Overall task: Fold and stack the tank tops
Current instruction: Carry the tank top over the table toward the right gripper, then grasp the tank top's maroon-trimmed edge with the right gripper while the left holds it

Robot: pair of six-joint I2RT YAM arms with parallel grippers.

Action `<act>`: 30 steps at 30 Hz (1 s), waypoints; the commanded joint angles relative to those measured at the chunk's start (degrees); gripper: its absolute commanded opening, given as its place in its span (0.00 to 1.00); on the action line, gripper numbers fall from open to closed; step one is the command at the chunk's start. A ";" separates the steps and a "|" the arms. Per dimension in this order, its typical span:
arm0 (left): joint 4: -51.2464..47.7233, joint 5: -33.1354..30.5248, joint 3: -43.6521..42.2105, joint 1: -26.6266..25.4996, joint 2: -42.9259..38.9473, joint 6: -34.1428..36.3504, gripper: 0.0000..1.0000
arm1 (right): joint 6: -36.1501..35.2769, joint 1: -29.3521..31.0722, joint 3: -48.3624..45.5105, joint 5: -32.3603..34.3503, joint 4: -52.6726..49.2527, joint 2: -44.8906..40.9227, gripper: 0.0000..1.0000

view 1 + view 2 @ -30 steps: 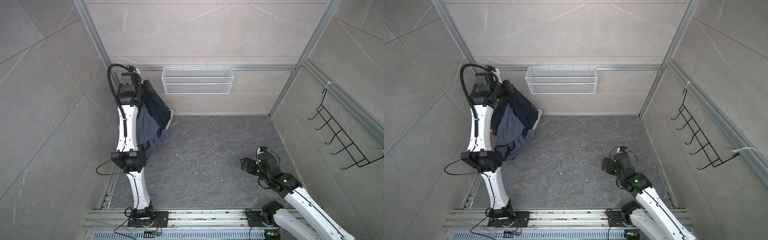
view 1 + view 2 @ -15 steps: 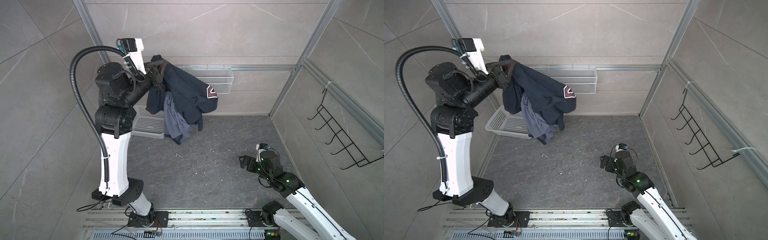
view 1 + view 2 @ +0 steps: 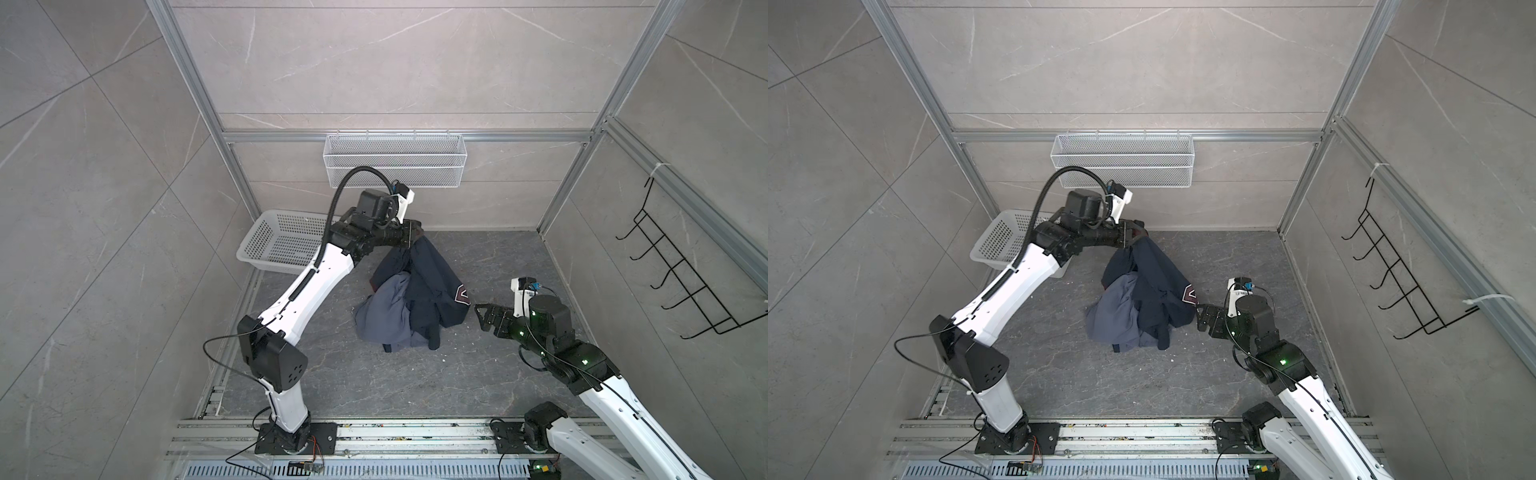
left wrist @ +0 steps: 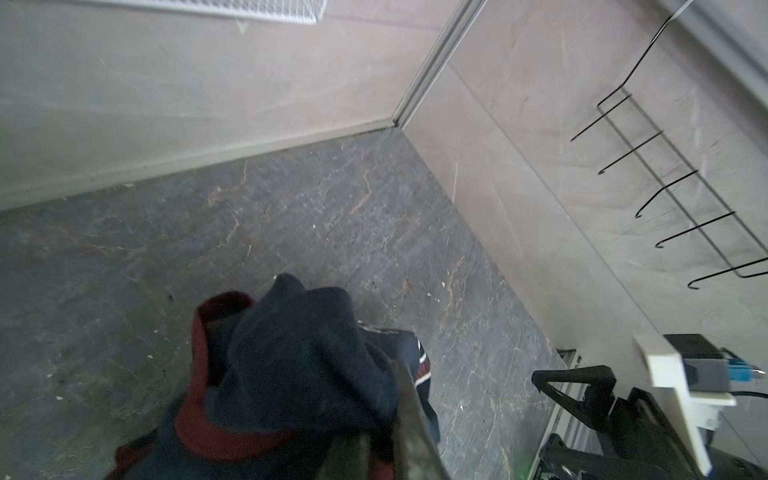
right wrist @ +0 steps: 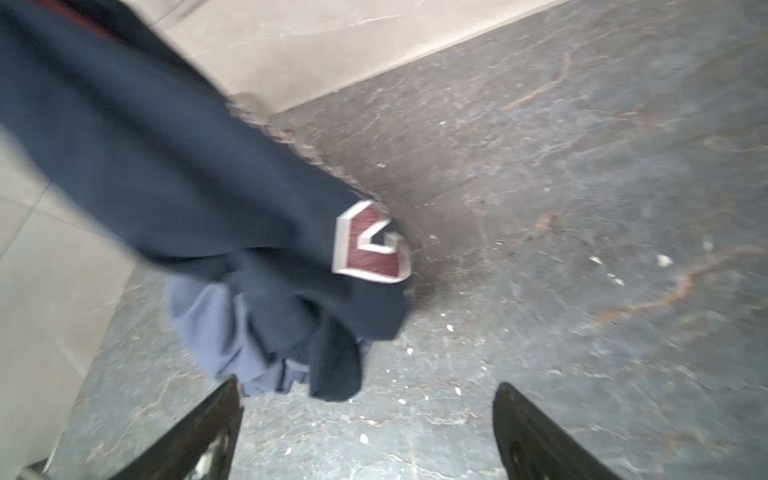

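Observation:
My left gripper [image 3: 415, 233] [image 3: 1136, 235] is shut on the dark-red-trimmed top edge of the navy tank top [image 3: 432, 291] [image 3: 1154, 291] [image 4: 299, 353], above the back of the floor. The cloth hangs down from it and its lower part lies bunched on the floor. The slate blue-grey tank top [image 3: 386, 318] [image 3: 1117, 318] [image 5: 208, 324] is tangled under the navy one, crumpled on the floor; whether the jaws pinch it too is hidden. My right gripper [image 3: 481, 318] [image 3: 1200, 318] [image 5: 368, 386] is open and empty, just right of the pile, near the lettered patch.
A white perforated basket [image 3: 282, 245] [image 3: 1000, 241] stands in the back left corner behind the left arm. A wire shelf [image 3: 395, 166] hangs on the back wall. A black hook rack [image 3: 681, 282] [image 4: 685, 199] is on the right wall.
The left arm swung from the basket corner up and over to the middle, then came down, so the hanging tops now touch the floor. The right gripper edged toward them.

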 commanded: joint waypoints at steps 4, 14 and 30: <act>0.87 1.50 5.89 -6.02 2.27 3.29 0.00 | -3.99 0.53 1.73 -9.33 10.29 4.36 0.95; 3.15 3.64 -1.92 -9.70 -2.59 1.86 0.00 | -9.62 0.65 2.73 -13.78 29.90 17.20 0.94; 7.32 0.90 -13.54 -9.93 -9.63 -1.90 0.16 | -7.47 2.12 4.16 -11.14 37.96 23.10 0.00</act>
